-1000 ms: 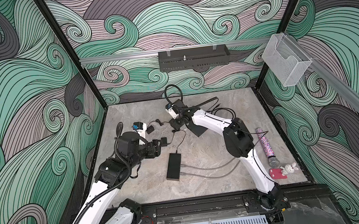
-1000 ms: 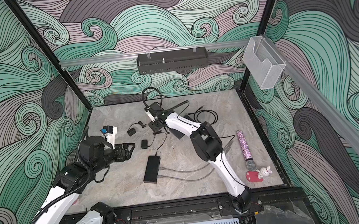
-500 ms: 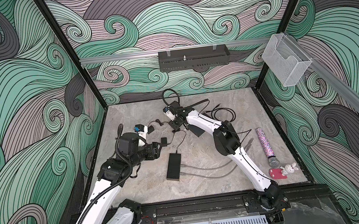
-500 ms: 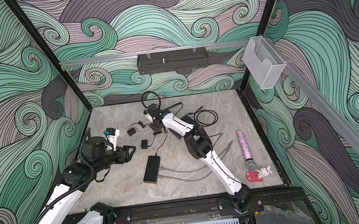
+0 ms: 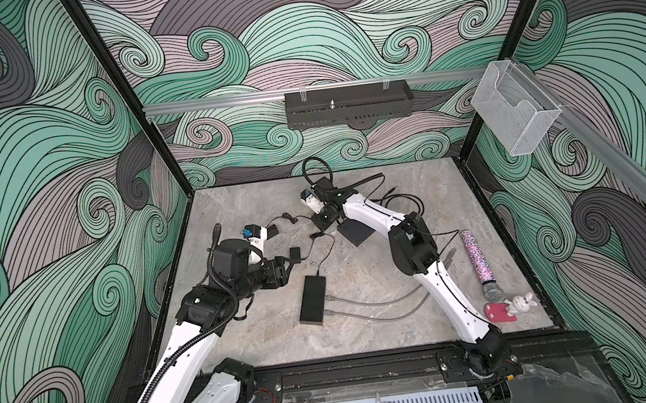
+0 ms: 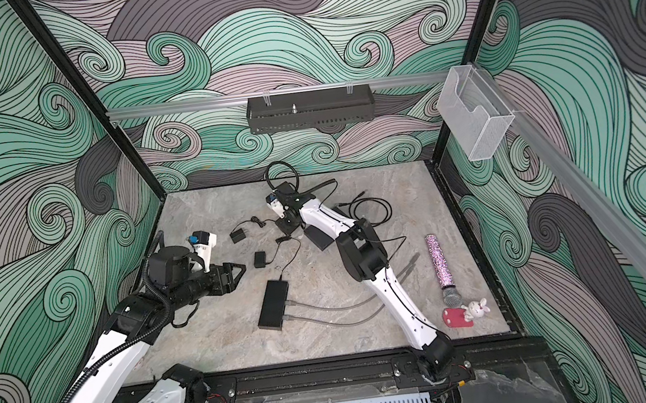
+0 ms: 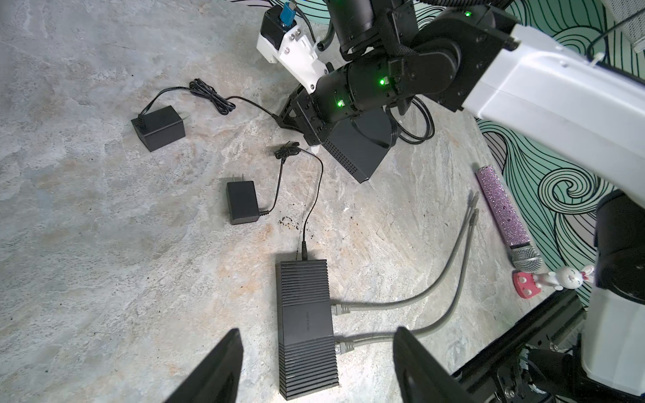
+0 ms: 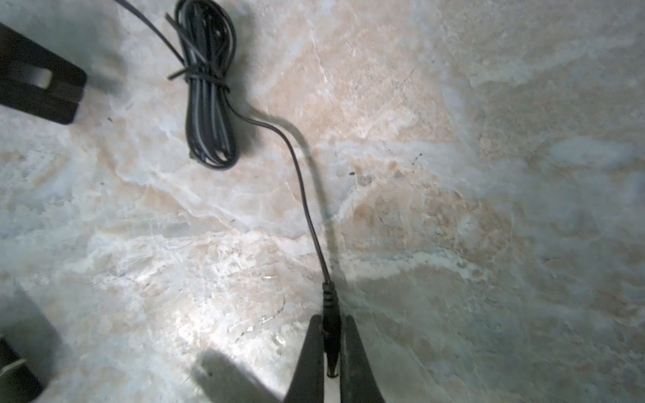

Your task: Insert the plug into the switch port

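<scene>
The switch is a narrow ribbed black box lying mid-table. In the left wrist view two grey cables enter the side of the switch and a thin black lead enters its far end. Its port is too small to make out. My right gripper, low over the far table, is shut on the plug, a small black barrel plug on a thin wire. My left gripper hovers open to the left of the switch, high over the table.
A wider dark-grey box lies under the right forearm. Two black wall adapters sit left of it, with a tied wire bundle. A glitter microphone and a rabbit figure lie at the right edge.
My right gripper's jaws have closed on the plug, and that arm's elbow has shifted sideways. The left gripper has stayed open in nearly the same place.
</scene>
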You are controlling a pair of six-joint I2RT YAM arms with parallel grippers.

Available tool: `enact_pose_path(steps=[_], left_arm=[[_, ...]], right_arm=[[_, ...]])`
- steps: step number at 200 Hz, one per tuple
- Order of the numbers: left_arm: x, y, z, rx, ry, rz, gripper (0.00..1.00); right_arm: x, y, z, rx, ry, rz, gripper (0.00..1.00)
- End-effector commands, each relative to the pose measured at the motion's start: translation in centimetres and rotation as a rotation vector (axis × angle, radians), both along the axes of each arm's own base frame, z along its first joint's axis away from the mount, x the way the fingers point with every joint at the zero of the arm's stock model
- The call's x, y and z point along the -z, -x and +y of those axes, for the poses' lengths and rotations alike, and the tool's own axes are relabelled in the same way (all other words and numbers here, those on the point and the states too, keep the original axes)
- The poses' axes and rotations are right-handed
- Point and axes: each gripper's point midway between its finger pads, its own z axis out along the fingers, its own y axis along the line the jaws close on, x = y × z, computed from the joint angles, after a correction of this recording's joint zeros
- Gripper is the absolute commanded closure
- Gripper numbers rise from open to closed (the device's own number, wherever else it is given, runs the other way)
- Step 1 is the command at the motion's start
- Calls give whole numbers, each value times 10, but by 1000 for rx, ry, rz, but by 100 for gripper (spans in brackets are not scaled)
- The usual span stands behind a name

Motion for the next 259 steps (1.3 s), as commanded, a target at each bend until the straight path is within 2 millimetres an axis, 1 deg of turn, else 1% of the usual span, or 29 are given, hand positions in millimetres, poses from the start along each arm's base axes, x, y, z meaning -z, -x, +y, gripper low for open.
enact_pose_path(steps=[1,19,42,58,78,106,137,149,167,175,177,178,182,199,205,207,222,240,259], left_arm=[[-3,-2,-1,3,21,-10,30],[-3,-2,-1,3,27,-9,30],[-3,-1,-3,7,38,-5,30],[-4,1,-4,8,58,2,30],[-4,4,-9,12,115,13,30],[2,6,-16,-2,210,42,31],[23,2,-24,-61,335,116,33],[32,-3,-27,-92,389,140,37],[41,-14,-32,-125,460,152,48],[45,-20,-33,-139,475,161,50],[46,-21,-34,-142,478,164,50],[46,-22,-34,-142,480,163,50],[48,-25,-35,-148,485,172,50],[58,-33,-40,-160,495,213,50],[60,-35,-43,-153,499,226,49],[61,-36,-44,-150,500,230,49],[65,-40,-54,-118,515,273,49],[73,-46,-62,-104,547,315,48],[79,-49,-66,-104,564,334,48]], right_arm=[[-1,19,-6,-29,8,69,96],[-15,23,-4,-44,-15,65,97],[-41,28,1,-65,-61,54,98],[-61,35,6,-80,-105,54,98],[-80,45,13,-96,-143,54,98],[-91,60,24,-126,-160,46,100],[-95,89,33,-154,-177,92,100],[-95,104,35,-164,-195,115,100],[-99,127,36,-182,-231,127,100],[-102,137,35,-191,-248,133,100],[-102,140,34,-194,-252,138,100],[-107,139,36,-198,-263,129,100],[-111,144,35,-207,-275,130,100],[-118,165,32,-236,-323,147,100],[-117,172,31,-244,-332,155,100],[-121,173,31,-249,-340,148,100],[-125,188,29,-279,-360,156,100],[-130,201,30,-315,-378,157,100],[-130,208,30,-332,-377,149,100]])
